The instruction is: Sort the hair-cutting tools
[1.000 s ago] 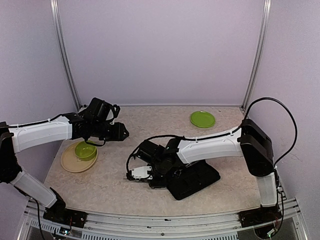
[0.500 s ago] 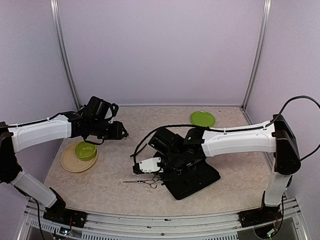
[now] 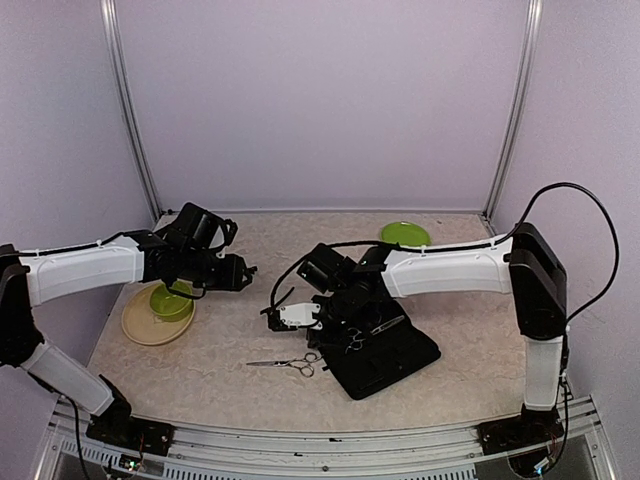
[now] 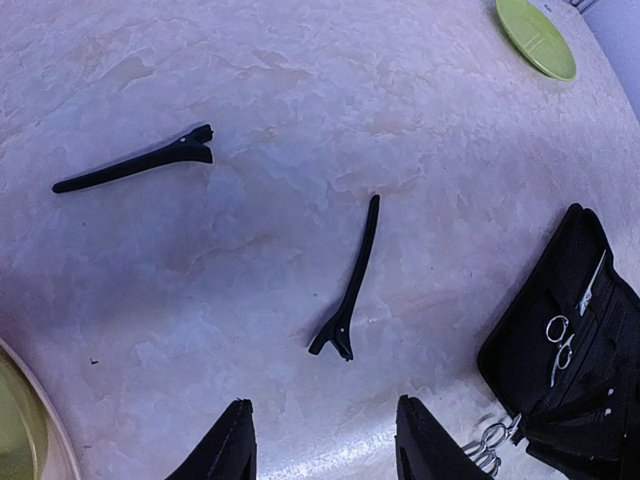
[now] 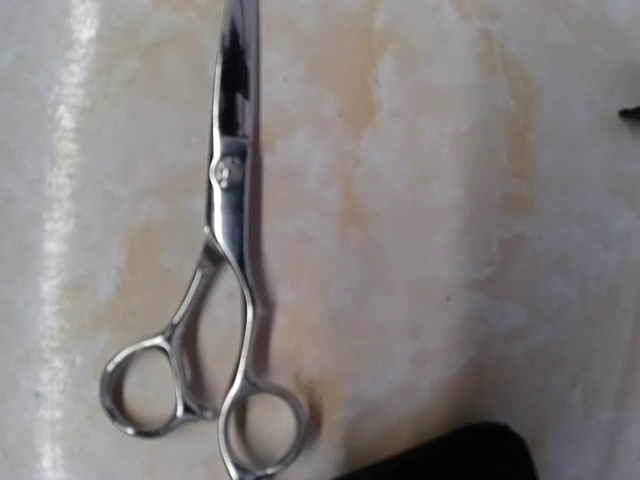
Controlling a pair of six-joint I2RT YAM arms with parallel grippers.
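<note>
One pair of silver scissors (image 3: 287, 364) (image 5: 225, 280) lies flat on the table, just left of the black case (image 3: 390, 358). A second pair (image 3: 352, 340) (image 4: 557, 336) sits inside the case. Two black hair clips (image 4: 135, 165) (image 4: 350, 290) lie on the table ahead of my left gripper (image 4: 322, 402) (image 3: 240, 272), which hovers open and empty. My right gripper (image 3: 285, 318) hangs above the loose scissors, apart from them. Its fingers do not show in the right wrist view, and the top view does not reveal their gap.
A green bowl (image 3: 171, 300) sits on a beige plate (image 3: 140, 325) at the left, under my left arm. A green plate (image 3: 405, 238) (image 4: 535, 35) lies at the back right. The enclosure walls close in the sides and back.
The right gripper lifted up and back from the table, leaving the silver scissors lying left of the case. The left gripper dipped slightly and stayed open.
</note>
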